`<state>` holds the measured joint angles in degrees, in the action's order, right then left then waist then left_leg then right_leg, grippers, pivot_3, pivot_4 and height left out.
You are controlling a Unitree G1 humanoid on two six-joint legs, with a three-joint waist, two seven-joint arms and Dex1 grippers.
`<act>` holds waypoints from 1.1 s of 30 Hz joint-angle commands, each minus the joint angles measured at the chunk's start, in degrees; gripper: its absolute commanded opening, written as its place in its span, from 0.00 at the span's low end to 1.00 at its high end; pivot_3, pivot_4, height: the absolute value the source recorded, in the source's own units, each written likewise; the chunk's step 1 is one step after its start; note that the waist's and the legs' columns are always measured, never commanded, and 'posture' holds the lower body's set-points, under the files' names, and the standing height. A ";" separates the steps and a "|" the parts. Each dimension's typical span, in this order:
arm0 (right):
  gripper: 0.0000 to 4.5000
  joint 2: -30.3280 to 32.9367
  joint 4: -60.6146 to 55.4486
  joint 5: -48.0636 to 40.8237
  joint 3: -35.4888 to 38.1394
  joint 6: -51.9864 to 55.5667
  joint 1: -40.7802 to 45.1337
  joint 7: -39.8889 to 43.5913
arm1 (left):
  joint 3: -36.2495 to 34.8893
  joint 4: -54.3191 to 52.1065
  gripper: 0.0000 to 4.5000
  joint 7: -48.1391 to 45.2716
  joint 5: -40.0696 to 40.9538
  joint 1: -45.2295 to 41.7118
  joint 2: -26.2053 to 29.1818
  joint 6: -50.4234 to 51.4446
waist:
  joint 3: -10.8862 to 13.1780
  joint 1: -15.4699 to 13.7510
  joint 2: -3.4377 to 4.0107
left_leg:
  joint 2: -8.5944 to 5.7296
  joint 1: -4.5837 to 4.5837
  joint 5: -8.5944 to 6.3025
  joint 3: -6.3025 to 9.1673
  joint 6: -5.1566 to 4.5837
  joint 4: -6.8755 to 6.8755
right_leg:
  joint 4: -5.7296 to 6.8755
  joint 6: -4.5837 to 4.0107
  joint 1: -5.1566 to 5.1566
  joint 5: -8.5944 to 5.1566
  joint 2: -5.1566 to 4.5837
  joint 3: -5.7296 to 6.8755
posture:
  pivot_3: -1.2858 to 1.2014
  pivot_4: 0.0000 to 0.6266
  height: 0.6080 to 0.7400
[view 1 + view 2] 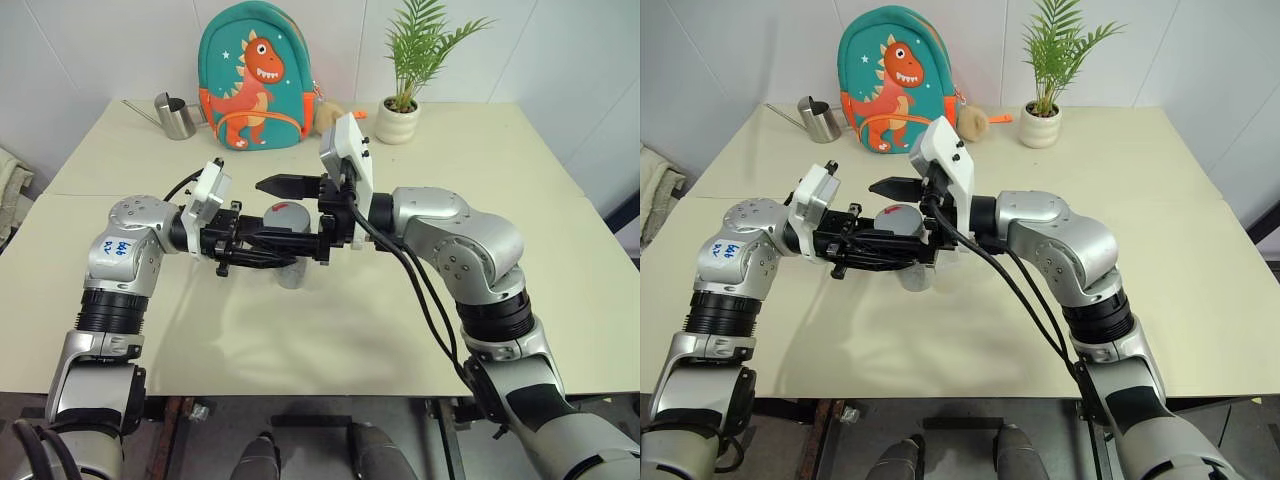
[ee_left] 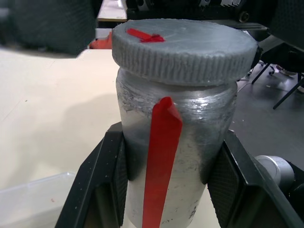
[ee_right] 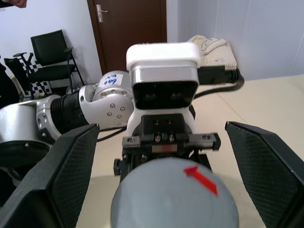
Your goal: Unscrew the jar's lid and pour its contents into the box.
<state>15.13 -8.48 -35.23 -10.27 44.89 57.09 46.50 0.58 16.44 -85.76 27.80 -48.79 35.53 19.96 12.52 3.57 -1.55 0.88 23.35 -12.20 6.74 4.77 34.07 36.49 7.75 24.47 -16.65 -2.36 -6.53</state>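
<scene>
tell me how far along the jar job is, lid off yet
Not yet. Done: the left gripper is shut on the silver-grey cylindrical jar with the red strip, held above the table. In hand: the right gripper stands open, a finger on either side of the round grey ribbed screw lid, which is still on. Left: gripping and unscrewing the lid, then pouring into the clear plastic box.
</scene>
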 commanded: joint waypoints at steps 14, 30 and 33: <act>0.99 -2.57 3.94 3.43 -0.24 -4.60 2.49 1.83 | -1.15 -2.14 0.41 0.14 1.16 -0.08 0.06 0.70 | 0.00 0.03 0.00 | 0.00 -0.01 0.01 0.00 0.01 0.01 | 0.02 0.00 0.00 0.00 0.00 0.00 | 0.52 0.24 1.00; 0.99 1.64 1.76 3.32 1.77 -2.98 0.58 3.24 | -1.35 -2.93 0.41 0.63 1.22 0.59 0.27 1.00 | 0.00 0.00 0.00 | 0.00 0.00 0.01 0.00 0.01 0.01 | 0.03 0.00 0.01 0.00 0.00 0.00 | 0.52 0.24 1.00; 0.99 2.71 0.99 3.07 2.03 -2.52 0.16 3.23 | -1.33 -2.88 0.41 0.67 1.22 0.60 0.28 0.97 | 0.00 0.02 0.00 | 0.00 0.00 0.01 0.00 0.01 0.01 | 0.02 0.00 0.01 -0.01 0.00 0.00 | 0.52 0.24 1.00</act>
<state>17.15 -5.00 -31.37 -10.55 42.38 57.34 49.71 0.21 16.00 -84.70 27.80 -48.33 35.49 21.13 12.52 3.60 -1.55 0.88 23.34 -12.19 6.74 4.78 34.07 36.52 7.75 24.48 -16.66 -2.36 -6.53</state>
